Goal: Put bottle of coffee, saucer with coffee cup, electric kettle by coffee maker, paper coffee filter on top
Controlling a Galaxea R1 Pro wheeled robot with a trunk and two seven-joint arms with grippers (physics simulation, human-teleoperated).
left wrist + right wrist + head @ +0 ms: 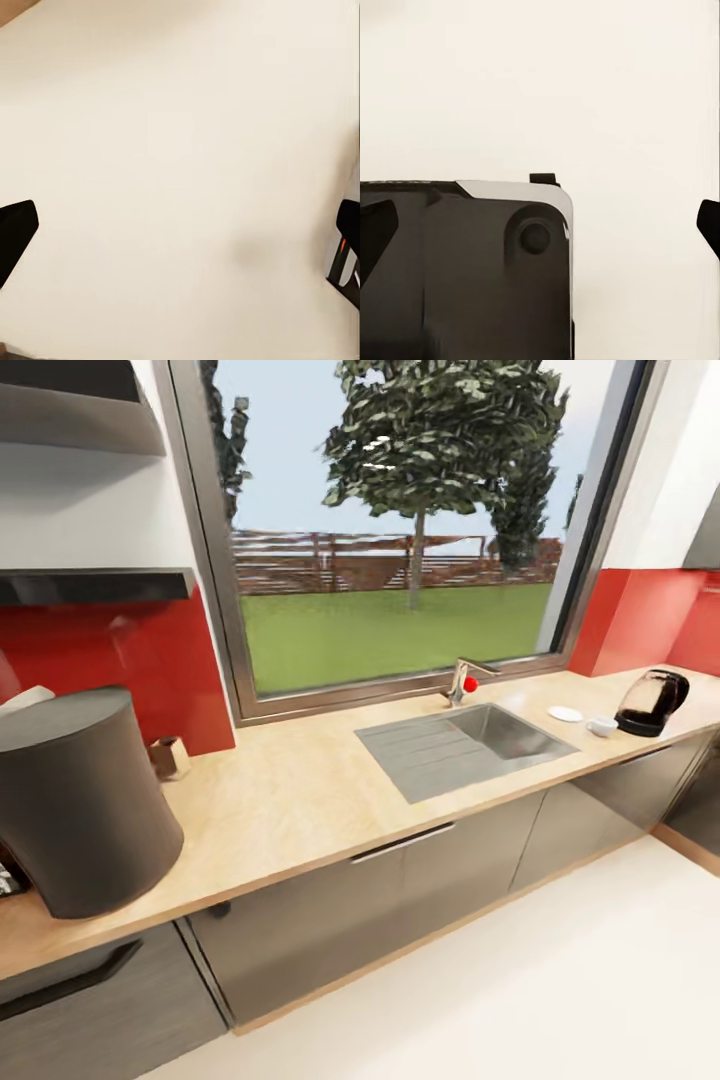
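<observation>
The dark-grey coffee maker (pixel 85 800) stands at the left end of the wood-grain kitchen countertop (pixel 300 800). A pale bit of the paper coffee filter (pixel 28 698) shows at its top's far edge. The small brown bottle of coffee (pixel 170 757) sits on the counter just right of it, below the black kitchen shelf (pixel 95 585). Far right stand the white saucer (pixel 565 713), the coffee cup (pixel 602 727) beside it on the counter, and the glass electric kettle (pixel 652 702). My left gripper (pixel 184 225) and right gripper (pixel 544 225) are both open and hold nothing, over pale floor.
A steel sink (pixel 465 745) with a faucet (pixel 462 680) is set into the counter between the two groups, under a large window. Dark cabinet fronts (pixel 400 900) run below. Pale floor (pixel 560 980) spreads in front. A dark part of the robot (pixel 472 277) shows in the right wrist view.
</observation>
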